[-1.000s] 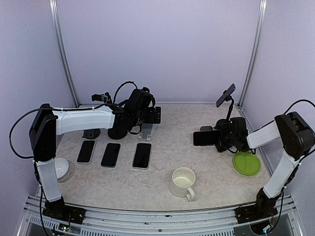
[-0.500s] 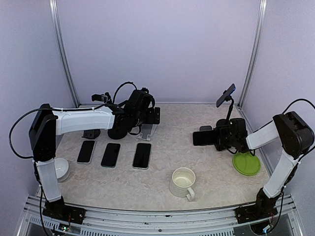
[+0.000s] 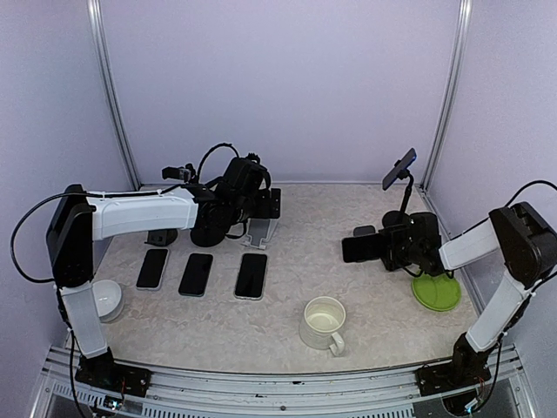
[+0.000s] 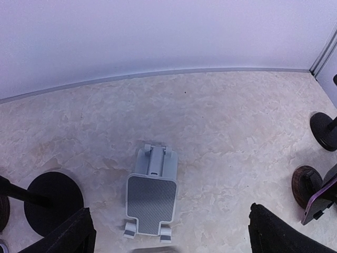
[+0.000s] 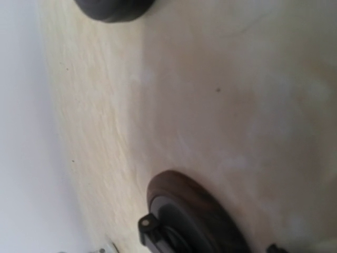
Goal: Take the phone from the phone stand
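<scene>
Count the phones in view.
5 phones: three flat in a row at left, one on the tall stand back right, one left of the green plate. Others may be hidden.

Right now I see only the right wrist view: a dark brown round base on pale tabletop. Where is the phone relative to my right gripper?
Observer: The top view shows the black rectangular phone standing on edge, directly at the tips of the right gripper. I cannot tell whether it is gripped.
Operator: Is the left arm nearby?
Observer: No. The left gripper hangs open above an empty grey plastic phone stand at the back left.
</scene>
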